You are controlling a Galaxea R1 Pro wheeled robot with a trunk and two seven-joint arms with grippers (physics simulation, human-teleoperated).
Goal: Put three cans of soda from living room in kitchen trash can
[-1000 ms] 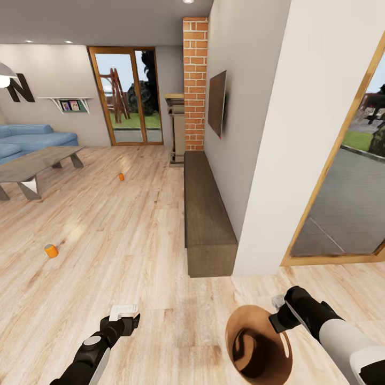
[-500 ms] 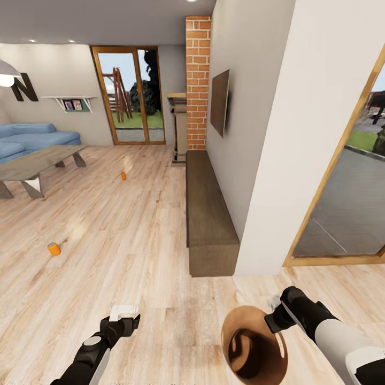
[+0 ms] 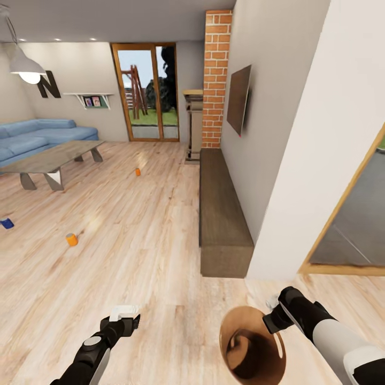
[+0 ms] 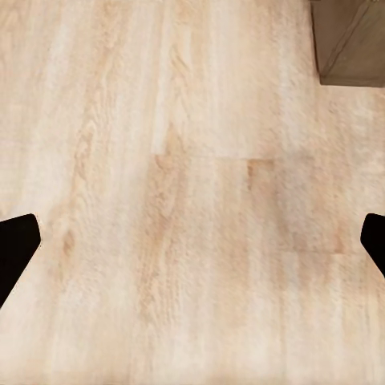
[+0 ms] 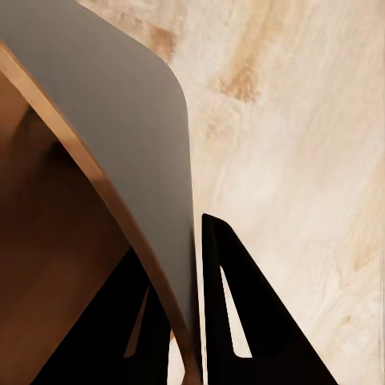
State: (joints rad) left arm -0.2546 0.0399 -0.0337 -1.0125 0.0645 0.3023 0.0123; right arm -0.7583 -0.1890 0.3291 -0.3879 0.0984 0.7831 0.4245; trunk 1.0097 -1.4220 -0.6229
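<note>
Living room, left to right. A blue can (image 3: pixel 7 223) lies on the wood floor (image 3: pixel 139 246) at its far left edge; an orange can (image 3: pixel 71 239) stands beside it; a second orange can (image 3: pixel 137 171) stands farther off, to the right of the grey low table (image 3: pixel 51 159). My left claw (image 3: pixel 123 315) hangs apart, empty. My right claw (image 3: pixel 274 314) is clamped on the rim of the trash can (image 3: pixel 235 326).

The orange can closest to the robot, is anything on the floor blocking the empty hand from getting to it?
Nothing visible. Only bare wood floor lies between the open left gripper and the nearest orange can. The grey low table stands farther back.
</note>
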